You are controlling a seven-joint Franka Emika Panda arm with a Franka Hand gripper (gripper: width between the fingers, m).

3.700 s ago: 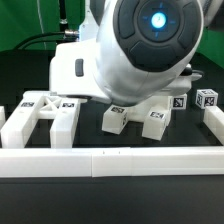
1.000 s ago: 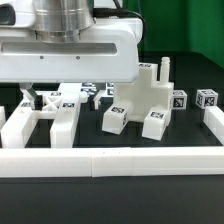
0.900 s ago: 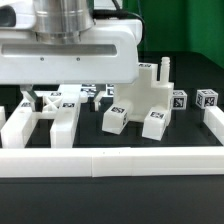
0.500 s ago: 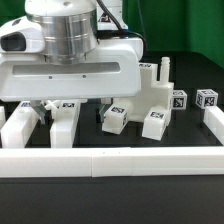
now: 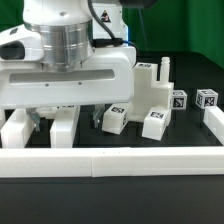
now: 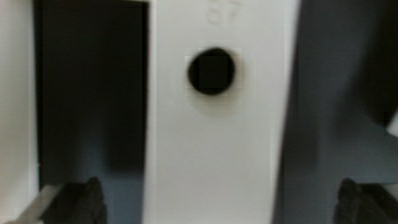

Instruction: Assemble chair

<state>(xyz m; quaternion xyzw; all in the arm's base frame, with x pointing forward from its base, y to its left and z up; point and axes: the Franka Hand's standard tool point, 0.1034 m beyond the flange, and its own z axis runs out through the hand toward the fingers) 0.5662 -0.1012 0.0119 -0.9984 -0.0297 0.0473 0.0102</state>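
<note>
Gripper: the gripper (image 6: 221, 203) is released, with the jaws at full width and nothing held. It hangs low over the panel.
Fingers: the dark fingers (image 6: 80, 203) stand on both sides of one white bar (image 6: 214, 140). I cannot tell if they touch it.
Panel: the slotted panel (image 5: 62, 128) lies flat on the table (image 5: 95, 141) at 8 o'clock in the exterior view, partly hidden by the hand. The bar has a dark hole (image 6: 212, 71).
Block: the pegged block (image 5: 150, 92) stands at 3 o'clock from the gripper, apart from the panel, pegs pointing up.
Cubes: the small cubes (image 5: 116, 120) lie loose. Two are at the block's 3 o'clock.
Rail: the long rail (image 5: 110, 160) runs along 6 o'clock.
Done: little, I judge. The pieces lie separate and no chair shape is seen.
Left: to grasp the panel, then join the panel, block and cubes.
</note>
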